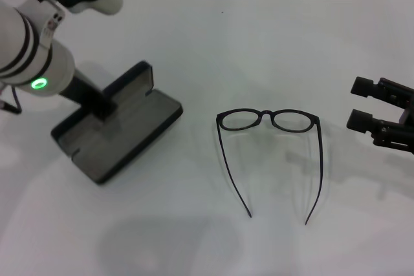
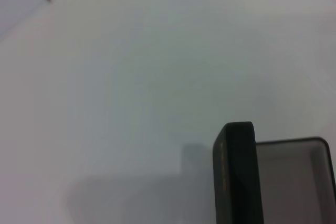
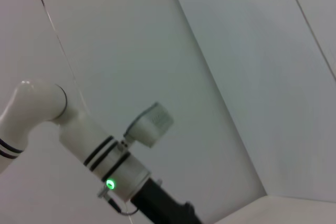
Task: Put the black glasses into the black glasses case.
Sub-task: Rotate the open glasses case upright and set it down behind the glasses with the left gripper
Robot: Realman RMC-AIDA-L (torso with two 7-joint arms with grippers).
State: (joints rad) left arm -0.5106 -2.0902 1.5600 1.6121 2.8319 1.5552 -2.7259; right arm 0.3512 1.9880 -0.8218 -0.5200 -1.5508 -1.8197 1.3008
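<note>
The black glasses (image 1: 268, 119) lie unfolded in the middle of the white table, lenses away from me and temple arms pointing toward me. The black glasses case (image 1: 132, 130) is open at the left, grey lining up, its lid raised along the far-left side. My left gripper (image 1: 100, 103) holds the case up off the table by the raised lid. The left wrist view shows the lid's black edge (image 2: 236, 177) and the grey lining (image 2: 294, 182). My right gripper (image 1: 365, 103) is open and empty at the right edge, level with the glasses and apart from them.
The white table (image 1: 213, 37) runs back to a tiled wall. The right wrist view shows only the wall and my left arm (image 3: 105, 166).
</note>
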